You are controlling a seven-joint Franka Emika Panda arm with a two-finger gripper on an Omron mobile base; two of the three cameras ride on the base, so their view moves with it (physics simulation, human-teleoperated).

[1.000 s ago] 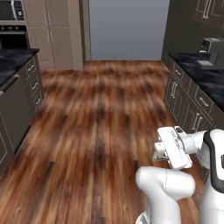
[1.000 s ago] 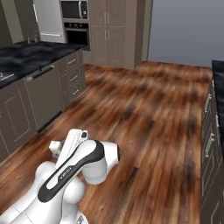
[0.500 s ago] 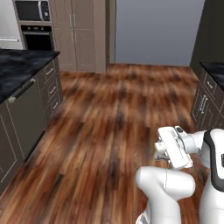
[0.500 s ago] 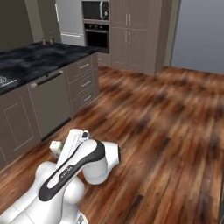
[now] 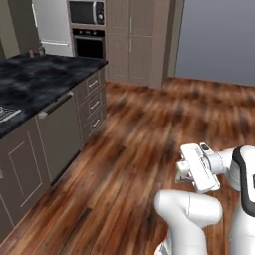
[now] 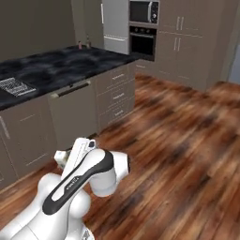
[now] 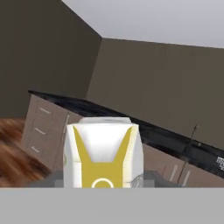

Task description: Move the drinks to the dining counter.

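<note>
Hand view has the carton (image 7: 103, 153) square in front of my gripper (image 7: 103, 186), cream-white with a yellow mark on its face, upright relative to the hand. My fingertips are mostly hidden behind it and the bottom band, so the clamp is a judgement: it sits exactly where they would close, so I read it as held, not loose.

Beyond the carton is the dining counter (image 7: 131, 120), black top on drawer fronts, faucet (image 7: 191, 135) standing up toward the right.

In the left base view the arm is tucked in over the wood floor (image 5: 134, 164), well apart from the counter, whose dark veined top (image 5: 40, 84) runs along the left. The inset sink (image 5: 7, 113) sits at the near end of that top. Right base view shows the same counter (image 6: 61, 65), with a small bottle-like item (image 6: 87, 43) near the far end, too small to identify.

I judge this as the carry leg, drive not finished.

How I'd do it well:
- keep the arm folded and the carton upright while the base closes on the counter
- stop alongside the counter's drawer side, near enough to reach without overextending
- set down on bare marble beyond the sink, away from the edge
- lower until the base touches, then release

Risk: carton tips if released tilted.
</note>
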